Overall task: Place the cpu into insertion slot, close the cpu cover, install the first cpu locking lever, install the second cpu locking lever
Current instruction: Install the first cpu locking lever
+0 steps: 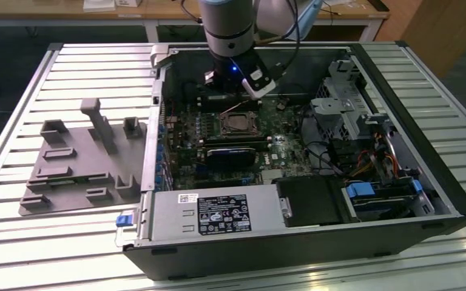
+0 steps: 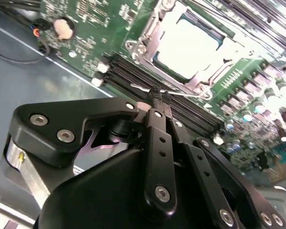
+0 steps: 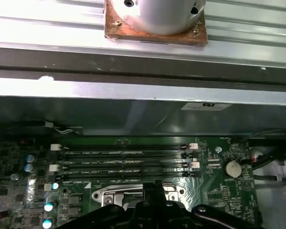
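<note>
The cpu [image 2: 188,45] lies flat in the insertion slot [image 1: 237,124], its silver top showing. The cpu cover [image 2: 148,40], a thin silver frame, lies down around it. My gripper [image 2: 160,97] is shut, its black fingertips together just beside the socket on the memory-slot side. A thin metal locking lever [image 2: 188,94] runs crosswise right at the tips; they touch it or sit just over it, and it is not pinched between them. In the exterior view the arm [image 1: 231,54] stands over the socket inside the open computer case. The socket's edge [image 3: 109,195] also shows in the first wrist view.
Long black memory slots [image 3: 124,160] run beside the socket, with a coin battery [image 3: 234,168] nearby. A black card [image 1: 233,156], the power supply [image 1: 216,215] and drive cages [image 1: 351,109] fill the case. A grey fixture plate [image 1: 79,163] lies at the exterior view's left.
</note>
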`<state>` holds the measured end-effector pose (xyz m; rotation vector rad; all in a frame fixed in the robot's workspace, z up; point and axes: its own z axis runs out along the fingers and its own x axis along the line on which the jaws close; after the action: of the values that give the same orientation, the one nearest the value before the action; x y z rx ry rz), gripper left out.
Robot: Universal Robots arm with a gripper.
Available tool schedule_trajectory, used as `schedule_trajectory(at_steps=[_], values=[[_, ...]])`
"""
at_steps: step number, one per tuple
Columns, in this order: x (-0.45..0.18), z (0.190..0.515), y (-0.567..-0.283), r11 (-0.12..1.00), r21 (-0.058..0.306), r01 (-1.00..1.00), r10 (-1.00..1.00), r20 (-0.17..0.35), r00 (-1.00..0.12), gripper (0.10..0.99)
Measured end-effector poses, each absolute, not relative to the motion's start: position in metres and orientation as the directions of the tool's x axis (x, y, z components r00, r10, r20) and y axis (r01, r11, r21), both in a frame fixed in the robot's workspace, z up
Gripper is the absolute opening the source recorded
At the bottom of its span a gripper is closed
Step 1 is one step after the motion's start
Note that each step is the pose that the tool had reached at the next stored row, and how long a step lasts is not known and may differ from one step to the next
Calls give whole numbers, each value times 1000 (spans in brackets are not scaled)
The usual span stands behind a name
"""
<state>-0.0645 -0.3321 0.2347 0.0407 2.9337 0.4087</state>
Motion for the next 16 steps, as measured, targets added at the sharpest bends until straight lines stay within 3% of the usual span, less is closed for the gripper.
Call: schedule_trajectory(at_steps=[16], values=[[-65, 218, -329, 960, 279, 2, 55, -182, -982, 106]])
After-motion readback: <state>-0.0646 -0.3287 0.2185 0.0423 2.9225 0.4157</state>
